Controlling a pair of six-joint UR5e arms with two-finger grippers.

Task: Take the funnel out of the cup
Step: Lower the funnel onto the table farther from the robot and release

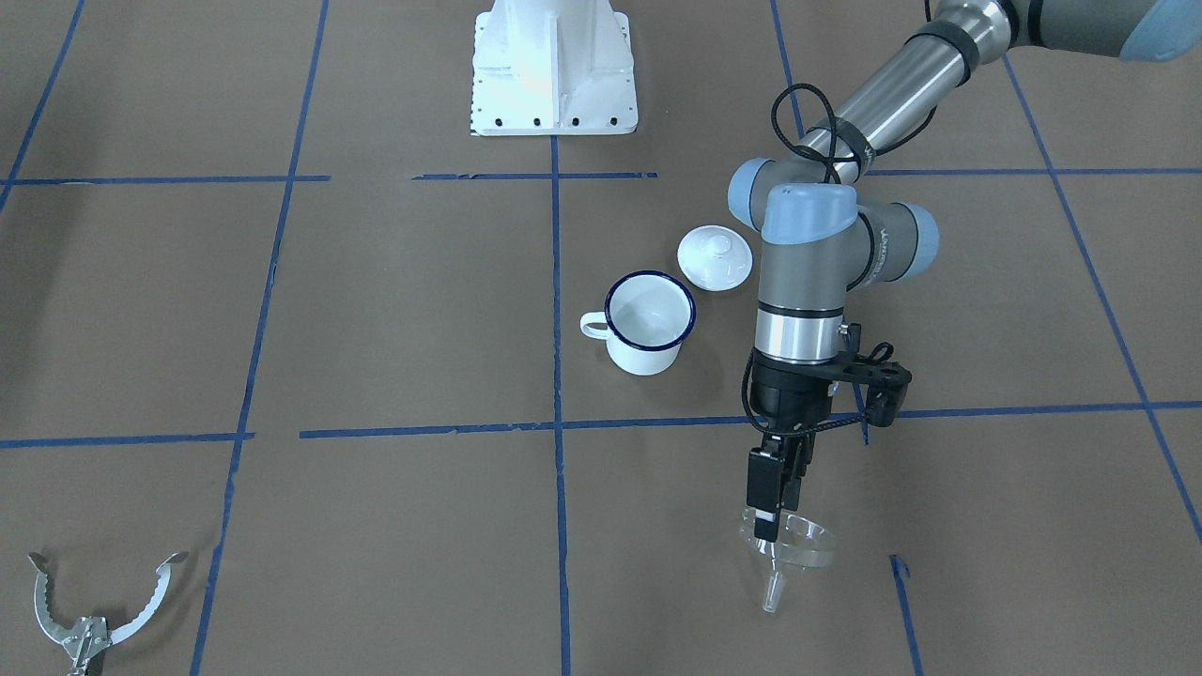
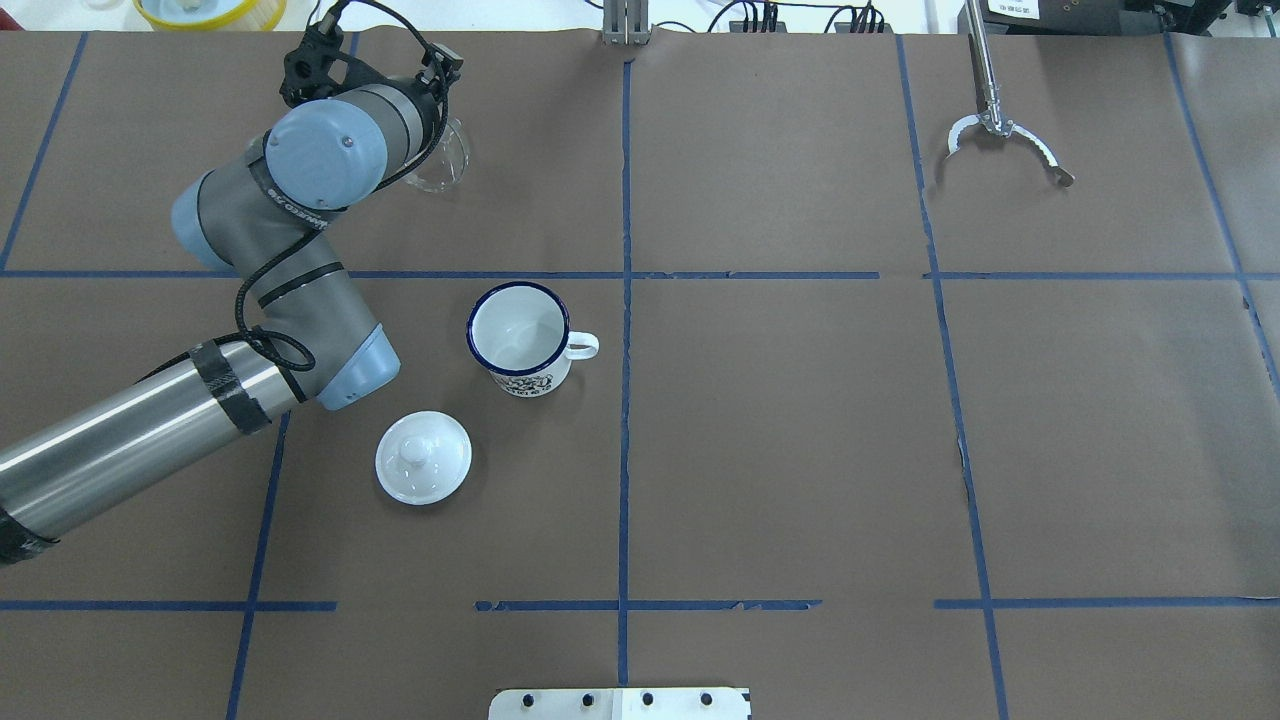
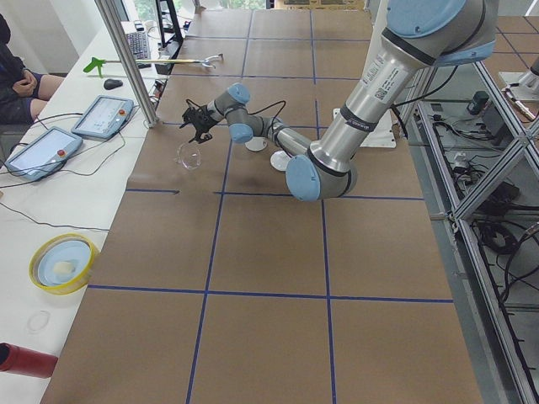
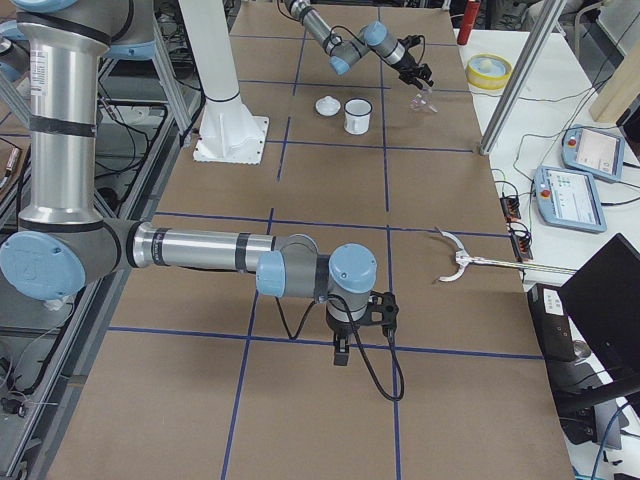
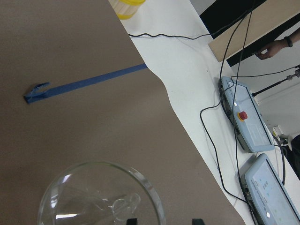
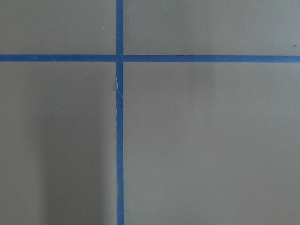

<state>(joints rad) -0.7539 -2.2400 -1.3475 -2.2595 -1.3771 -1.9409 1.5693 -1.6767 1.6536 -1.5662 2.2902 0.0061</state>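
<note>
The left gripper [image 1: 770, 522] points down at the table [image 1: 376, 329] on the side far from the robot's base. Its jaws stand partly open, above the rim of the funnel [image 1: 809, 550]. The front-facing view shows both dark fingers above the mouth. In the left wrist view the two fingertips [image 5: 131, 221] just show at the bottom edge, with the clear rim wall running between them. The funnel [image 5: 89, 194] lies tilted on the table, its mouth turned up toward the gripper and its spout slanting down and away. The spout tip seems to rest on the brown paper, though the clear plastic makes this hard to judge.

The cup [image 1: 648, 325] stands upright well apart from the funnel, nearer the base, with nothing in it and its handle toward the table's middle line. The white lid [image 1: 716, 256] lies just beside the cup, apart from it.

The right gripper [image 4: 341, 357] hangs low over the paper at the other end of the table, and it is too small to tell how its jaws stand
</note>
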